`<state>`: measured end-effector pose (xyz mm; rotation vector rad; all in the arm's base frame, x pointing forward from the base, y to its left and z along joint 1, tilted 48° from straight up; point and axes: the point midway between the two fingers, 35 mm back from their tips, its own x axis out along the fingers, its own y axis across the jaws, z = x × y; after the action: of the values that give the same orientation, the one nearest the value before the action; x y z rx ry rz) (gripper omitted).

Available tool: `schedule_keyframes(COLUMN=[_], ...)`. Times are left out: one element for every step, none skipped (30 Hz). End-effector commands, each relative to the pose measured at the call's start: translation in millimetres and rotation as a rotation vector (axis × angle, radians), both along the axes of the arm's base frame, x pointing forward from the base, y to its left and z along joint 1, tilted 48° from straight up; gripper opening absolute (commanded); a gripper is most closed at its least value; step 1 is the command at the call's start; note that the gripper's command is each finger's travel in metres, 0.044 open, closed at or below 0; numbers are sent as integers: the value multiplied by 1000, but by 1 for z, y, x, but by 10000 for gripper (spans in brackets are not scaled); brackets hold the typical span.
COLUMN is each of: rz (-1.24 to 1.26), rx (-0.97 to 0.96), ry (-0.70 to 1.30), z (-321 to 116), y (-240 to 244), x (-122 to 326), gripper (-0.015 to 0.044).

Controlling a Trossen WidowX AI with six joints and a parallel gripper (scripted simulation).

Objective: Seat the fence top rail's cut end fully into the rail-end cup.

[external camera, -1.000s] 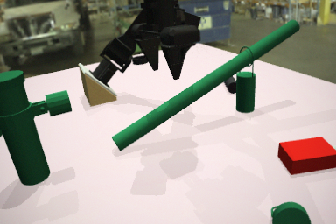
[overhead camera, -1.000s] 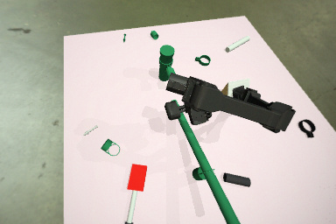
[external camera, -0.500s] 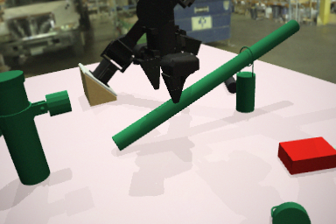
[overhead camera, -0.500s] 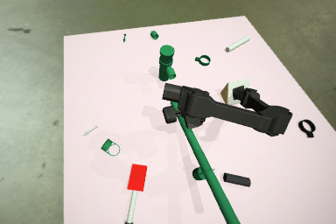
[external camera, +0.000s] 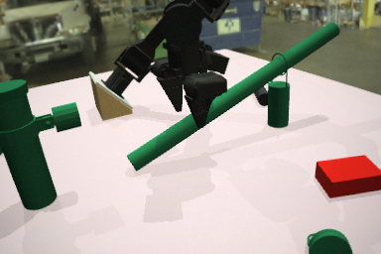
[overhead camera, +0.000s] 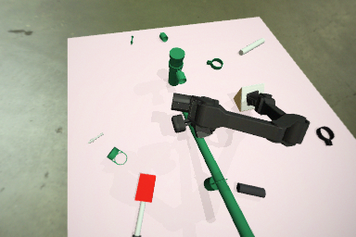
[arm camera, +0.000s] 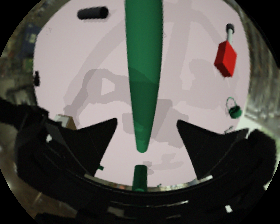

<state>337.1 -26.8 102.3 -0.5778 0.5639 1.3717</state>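
Note:
The green rail (overhead camera: 209, 155) (external camera: 248, 84) (arm camera: 143, 50) slants down through the wire loop over the short green post (overhead camera: 210, 183) (external camera: 278, 104). Its cut end hangs low, apart from the rail-end cup (overhead camera: 181, 79) (external camera: 65, 117). The cup sticks out from the brace band (external camera: 37, 124), high on the big post (overhead camera: 174, 76) (external camera: 31, 172) near its cap. My gripper (overhead camera: 191, 126) (external camera: 190, 118) (arm camera: 147, 121) is open, one finger on each side of the rail near the cut end. Whether a finger touches it I cannot tell.
A tan and white wedge (overhead camera: 240, 100) (external camera: 111, 108) stands near the arm. A red block (overhead camera: 146, 188) (external camera: 347, 174) (arm camera: 226, 59), a black cylinder (overhead camera: 251, 190) (arm camera: 93, 13), a black ring clamp (overhead camera: 330, 142), a white rod (overhead camera: 252, 46) and a spare loop cap (overhead camera: 113, 153) lie around.

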Motion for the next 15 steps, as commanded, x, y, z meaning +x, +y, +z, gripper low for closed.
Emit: schedule_keyframes(rz=[-1, -1, -1, -1, -1, -1, -1, -1, -1, -1, -1, -1, -1, -1, -1], rx=[4, 4, 4, 5, 5, 5, 5, 5, 5, 5, 5, 6, 6, 6, 6], ry=[2, 2, 2, 2, 2, 2, 2, 2, 2, 1, 1, 1, 1, 1, 1], z=[-3, -4, -6, -7, -8, -9, -10, -11, -12, -13, -14, -15, -16, -17, -18], y=[6, 7, 8, 9, 11, 12, 13, 14, 16, 17, 18, 19, 20, 22, 23], x=[0, 0, 0, 0, 0, 1, 1, 1, 1, 1, 1, 1, 1, 2, 2], gripper=[440, 440, 440, 440, 440, 440, 440, 440, 440, 440, 440, 440, 440, 440, 440])
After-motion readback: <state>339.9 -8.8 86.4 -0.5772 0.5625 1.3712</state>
